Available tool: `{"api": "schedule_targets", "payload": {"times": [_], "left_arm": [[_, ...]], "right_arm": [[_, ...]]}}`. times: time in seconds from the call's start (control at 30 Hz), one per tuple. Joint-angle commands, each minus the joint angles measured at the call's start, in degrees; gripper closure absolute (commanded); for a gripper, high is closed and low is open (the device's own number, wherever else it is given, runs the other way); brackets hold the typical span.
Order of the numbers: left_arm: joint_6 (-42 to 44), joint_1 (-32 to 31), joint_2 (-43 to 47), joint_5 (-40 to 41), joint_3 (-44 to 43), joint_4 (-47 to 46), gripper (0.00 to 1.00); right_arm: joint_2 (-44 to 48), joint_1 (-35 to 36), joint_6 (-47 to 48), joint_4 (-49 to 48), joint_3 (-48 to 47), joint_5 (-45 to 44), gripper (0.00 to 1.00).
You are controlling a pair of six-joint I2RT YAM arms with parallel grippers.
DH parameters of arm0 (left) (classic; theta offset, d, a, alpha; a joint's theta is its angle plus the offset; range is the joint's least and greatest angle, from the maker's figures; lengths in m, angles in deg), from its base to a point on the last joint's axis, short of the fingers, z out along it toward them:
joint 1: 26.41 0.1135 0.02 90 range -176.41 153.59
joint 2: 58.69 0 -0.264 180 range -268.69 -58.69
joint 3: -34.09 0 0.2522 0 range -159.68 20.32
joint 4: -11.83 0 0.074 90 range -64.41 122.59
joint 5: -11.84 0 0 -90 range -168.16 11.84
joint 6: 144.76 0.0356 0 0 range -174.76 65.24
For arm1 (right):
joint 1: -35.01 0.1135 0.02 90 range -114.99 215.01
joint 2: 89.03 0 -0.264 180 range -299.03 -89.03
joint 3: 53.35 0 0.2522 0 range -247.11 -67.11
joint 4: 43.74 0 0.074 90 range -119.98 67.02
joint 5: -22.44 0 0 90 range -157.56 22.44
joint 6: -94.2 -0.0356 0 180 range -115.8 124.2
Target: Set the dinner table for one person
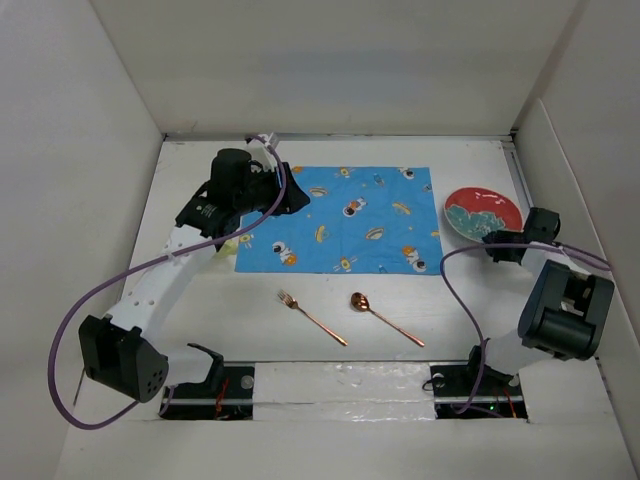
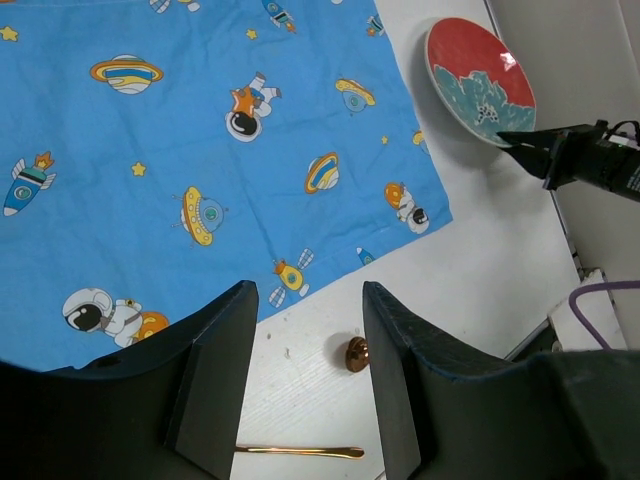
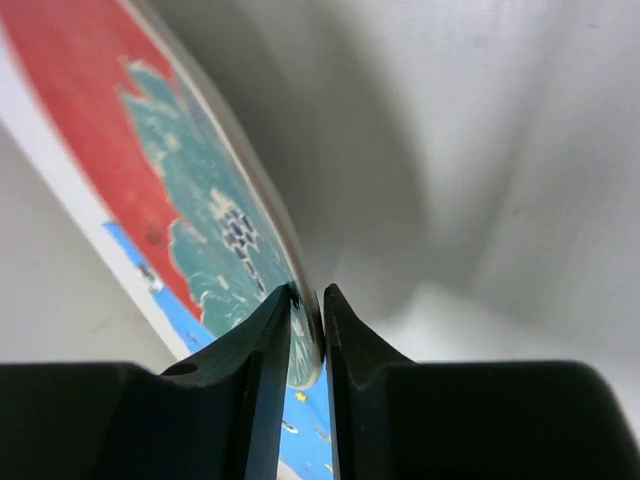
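White-walled enclosure, dinner table [image 1: 250, 330] half laid, one arm on the plate.

The matte white dinner table fills the floor of the enclosure, with a blue mat [image 1: 340, 220] printed with cartoon spacemen lying flat at its middle. Just off the mat's right edge is a red and teal plate [image 1: 483, 213]; the right gripper [image 3: 308, 295] has its jaws drawn in to a narrow slit on the plate's near rim, which sits pinched between the two fingers. The left gripper [image 2: 305, 300] hangs over the mat's far-left corner with its jaws standing well apart and nothing between them. On bare tabletop nearer the arms than the mat lie a copper fork [image 1: 312, 317] and, to its right, a copper spoon [image 1: 385, 318], both apart from the mat.
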Motion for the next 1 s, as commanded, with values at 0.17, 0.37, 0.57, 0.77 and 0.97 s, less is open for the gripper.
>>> {"api": "schedule_targets", "payload": {"times": [0.17, 0.37, 0.57, 0.77, 0.97], "left_arm": [[0.5, 0.1, 2.0, 1.0, -3.7, -0.9, 0.57], [0.5, 0.1, 2.3, 3.1, -4.5, -0.3, 0.57], [1.2, 0.1, 2.1, 6.4, -8.1, 2.0, 0.57], [0.9, 0.1, 2.3, 8.7, -10.5, 3.4, 0.57], [2.1, 0.1, 3.7, 13.7, -11.1, 7.8, 0.57]], "right_arm": [[12.5, -1.0, 14.3, 0.1, -7.9, 3.3, 1.0], [17.9, -4.6, 18.1, -3.1, -8.4, 13.7, 1.0], [20.9, 0.6, 14.9, -11.5, -10.3, 24.3, 1.0], [13.5, 19.8, 15.6, -13.2, -18.5, 27.3, 1.0], [2.2, 31.5, 11.9, -21.2, -22.4, 27.9, 1.0]]}}
